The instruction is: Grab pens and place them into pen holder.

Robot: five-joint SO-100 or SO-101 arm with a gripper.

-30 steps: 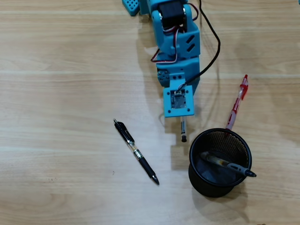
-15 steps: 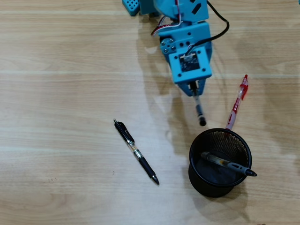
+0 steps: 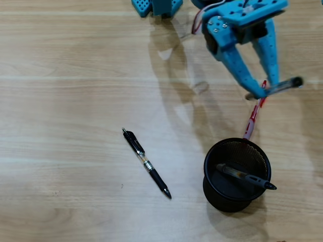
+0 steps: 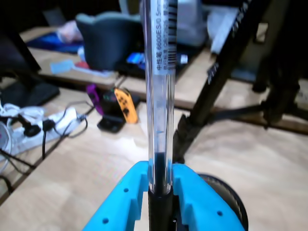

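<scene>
My blue gripper (image 3: 264,91) is raised at the upper right in the overhead view, shut on a clear-barrelled pen (image 3: 283,84) that sticks out to the right. In the wrist view that pen (image 4: 161,96) stands straight up between the gripper (image 4: 160,169) fingers. The black mesh pen holder (image 3: 217,199) stands lower right with one dark pen (image 3: 247,177) lying across its inside; its rim (image 4: 230,196) shows below the jaws. A red pen (image 3: 252,119) lies on the table between gripper and holder. A black pen (image 3: 146,162) lies at centre left.
The arm's blue base (image 3: 151,6) is at the top edge of the wooden table (image 3: 75,101). In the wrist view a black tripod leg (image 4: 216,82), cables and other desks fill the background.
The gripper has risen off the table and swung up and to the right with the pen, which now points sideways. Other pens and the holder have not moved.
</scene>
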